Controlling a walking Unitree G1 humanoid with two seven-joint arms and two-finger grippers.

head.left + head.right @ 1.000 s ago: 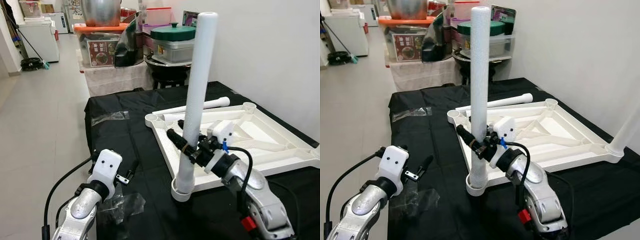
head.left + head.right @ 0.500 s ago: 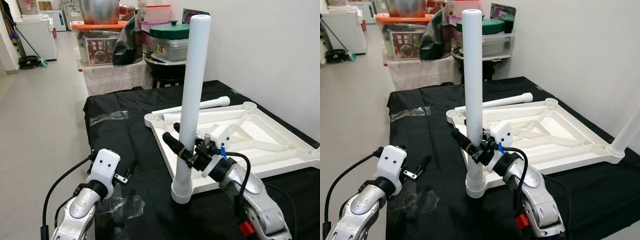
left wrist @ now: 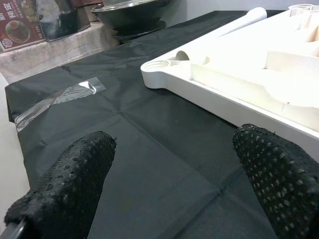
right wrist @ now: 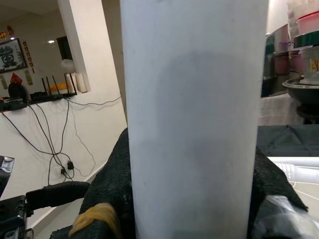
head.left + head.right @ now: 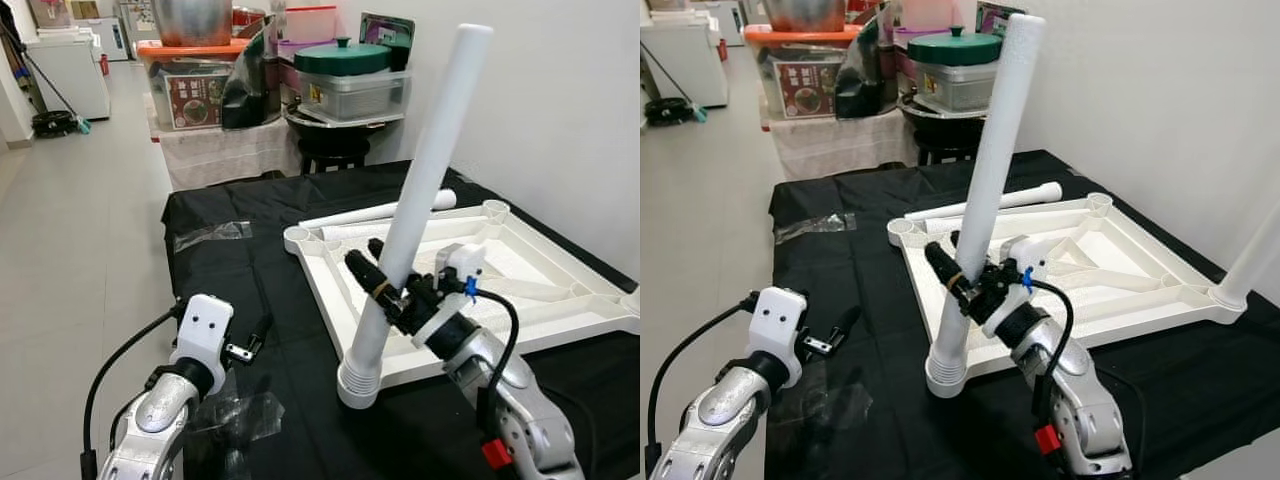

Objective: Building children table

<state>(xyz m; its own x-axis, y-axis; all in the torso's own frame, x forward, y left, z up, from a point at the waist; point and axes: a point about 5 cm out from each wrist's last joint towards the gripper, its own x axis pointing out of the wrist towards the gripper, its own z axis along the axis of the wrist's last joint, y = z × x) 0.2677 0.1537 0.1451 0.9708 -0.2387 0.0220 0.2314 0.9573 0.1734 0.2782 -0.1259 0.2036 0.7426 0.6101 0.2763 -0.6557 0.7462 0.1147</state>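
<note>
A white table top [image 5: 520, 262] lies upside down on the black cloth. A long white table leg [image 5: 420, 190] has its ribbed foot at the top's near left corner socket [image 5: 358, 386] and leans to the right. My right gripper [image 5: 378, 280] is shut on the leg's lower part, and the leg [image 4: 194, 119] sits between its black fingers. Another white leg [image 5: 390, 212] lies along the far edge of the top. My left gripper [image 5: 262, 332] hovers open over the cloth to the left, its fingertips [image 3: 75, 179] wide apart.
The black-covered table [image 5: 230, 260] ends at the left, beside open floor. Crumpled clear plastic [image 5: 235, 415] lies near my left arm, and a tape strip [image 5: 212, 235] further back. Pots and boxes [image 5: 345, 80] stand behind. A white wall [image 5: 560, 120] is at the right.
The leg stood nearly upright before; now it tilts right, its top swung toward the wall. My right gripper moved with it. The left gripper stayed put.
</note>
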